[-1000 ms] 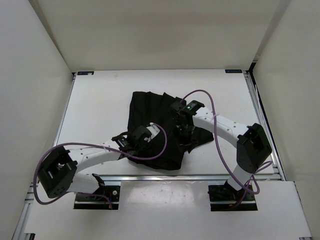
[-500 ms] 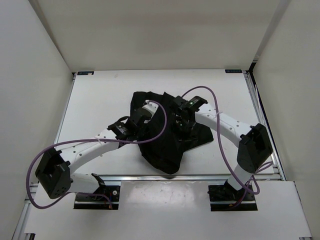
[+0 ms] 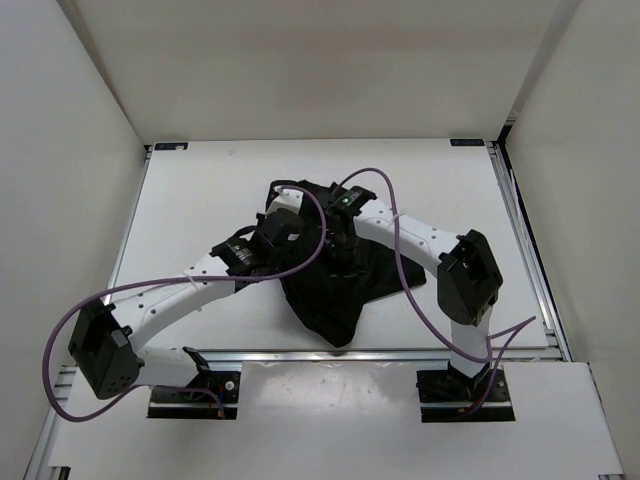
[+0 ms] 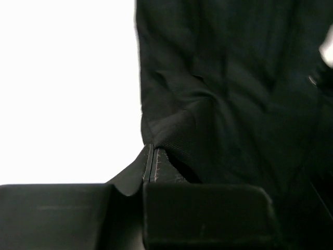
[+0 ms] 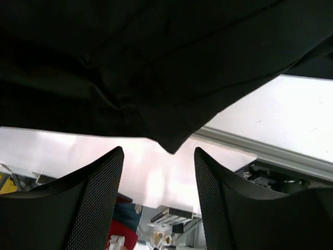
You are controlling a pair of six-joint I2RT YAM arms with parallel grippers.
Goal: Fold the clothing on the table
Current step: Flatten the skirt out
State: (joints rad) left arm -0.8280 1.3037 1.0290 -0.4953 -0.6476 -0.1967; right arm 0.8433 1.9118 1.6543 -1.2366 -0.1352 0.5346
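Nearest the arm bases, the clothing (image 3: 335,305) tapers to a point close to the near rail of the counter (image 3: 200,190); the rest of it lies bunched and wrinkled at the counter's middle, with no clean fold line showing. Farther in, the right gripper (image 5: 158,198) sits over the heap's centre with its jaws apart and nothing between them; a loose corner of cloth hangs just ahead of its fingers, not touching them. Farther still, on the garment's left side, the left gripper (image 4: 151,164) is closed tight, pinching a small ridge of the fabric's edge. This looks like an early step, gathering holds in order to spread or turn over one side. The next move probably calls for the right gripper to take its own edge, so that the cloth can be drawn taut rather than dragged as a lump.
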